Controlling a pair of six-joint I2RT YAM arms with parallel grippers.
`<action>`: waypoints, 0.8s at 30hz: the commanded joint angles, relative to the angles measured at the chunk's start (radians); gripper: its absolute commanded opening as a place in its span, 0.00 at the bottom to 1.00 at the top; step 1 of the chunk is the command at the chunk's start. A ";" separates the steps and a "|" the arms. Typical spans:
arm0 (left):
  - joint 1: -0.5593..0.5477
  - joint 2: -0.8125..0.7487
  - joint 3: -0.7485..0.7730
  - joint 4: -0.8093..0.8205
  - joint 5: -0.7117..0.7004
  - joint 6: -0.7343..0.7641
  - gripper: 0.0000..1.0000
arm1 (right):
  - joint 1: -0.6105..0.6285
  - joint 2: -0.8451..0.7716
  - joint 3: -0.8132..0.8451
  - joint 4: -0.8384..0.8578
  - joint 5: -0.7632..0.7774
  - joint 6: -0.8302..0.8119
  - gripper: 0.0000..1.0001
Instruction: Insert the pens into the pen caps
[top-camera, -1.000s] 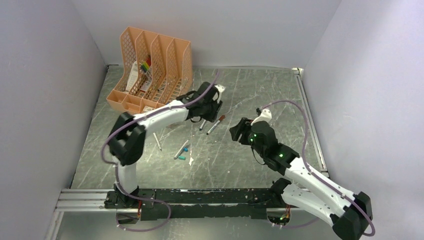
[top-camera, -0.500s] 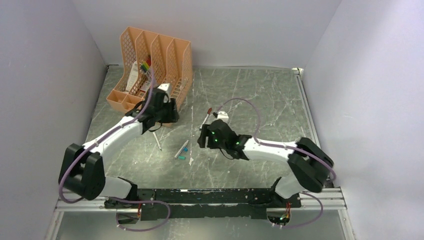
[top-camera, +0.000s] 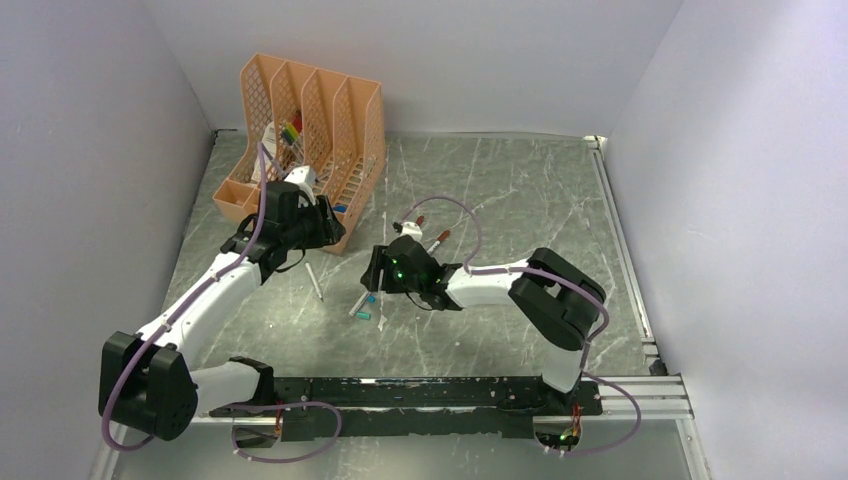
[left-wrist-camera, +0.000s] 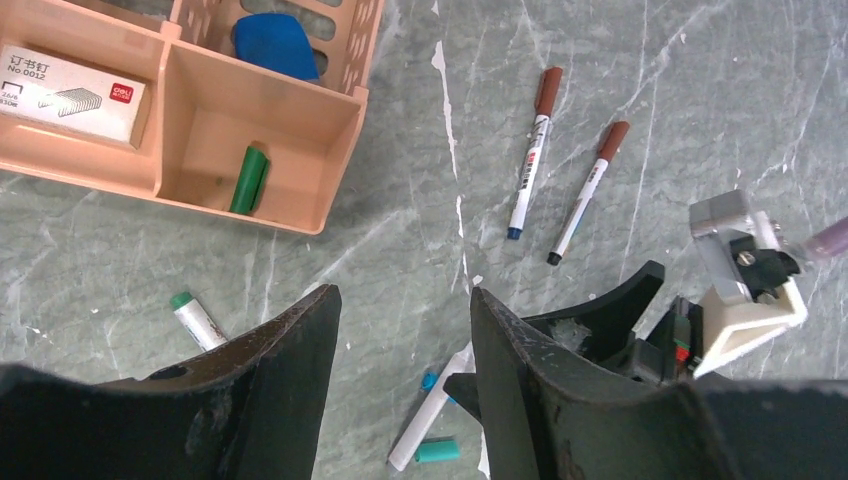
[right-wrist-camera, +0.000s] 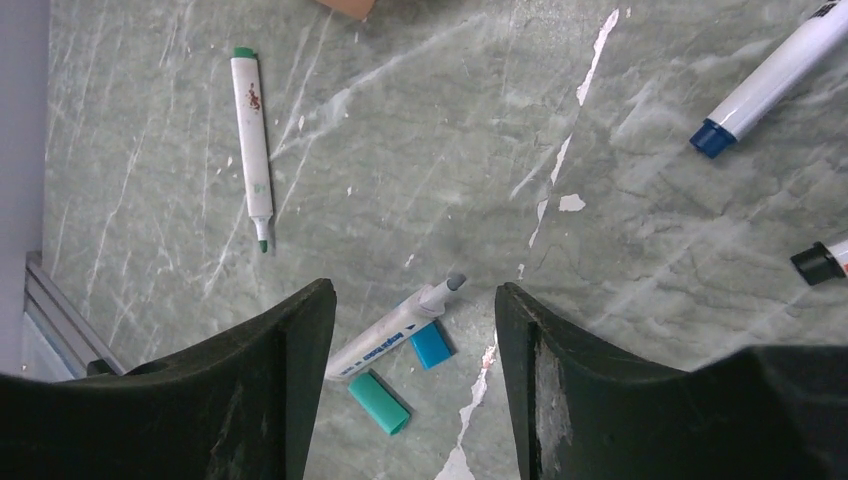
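An uncapped white-grey pen (right-wrist-camera: 395, 333) lies on the table with a blue cap (right-wrist-camera: 431, 344) and a teal cap (right-wrist-camera: 379, 402) touching or close beside it. My right gripper (right-wrist-camera: 415, 290) is open and empty just above them, with the pen tip between its jaws. A second uncapped pen with a green tip (right-wrist-camera: 252, 135) lies to the left. Two pens with dark red caps (left-wrist-camera: 530, 150) (left-wrist-camera: 585, 190) lie further back. My left gripper (left-wrist-camera: 403, 295) is open and empty, higher up, near the organizer. The pen (left-wrist-camera: 430, 425) and teal cap (left-wrist-camera: 437, 451) show below it.
An orange mesh desk organizer (top-camera: 300, 135) stands at the back left. Its front trays (left-wrist-camera: 250, 110) hold a staples box (left-wrist-camera: 70, 85) and a green pen cap. Bright markers stick out of a slot (top-camera: 289, 131). Grey walls close in left, right and back.
My right arm has swung left and down to the loose pen and caps. My left gripper has pulled back left from the capped pens to the organizer's front.
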 joint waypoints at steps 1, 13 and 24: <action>0.010 -0.011 0.000 0.022 0.045 -0.006 0.61 | 0.005 0.029 0.010 0.061 -0.021 0.025 0.58; 0.010 -0.005 0.001 0.019 0.064 0.005 0.58 | 0.005 0.093 0.022 0.089 -0.050 0.047 0.48; 0.010 0.004 -0.004 0.029 0.095 0.008 0.58 | -0.001 0.094 -0.019 0.157 -0.064 0.088 0.25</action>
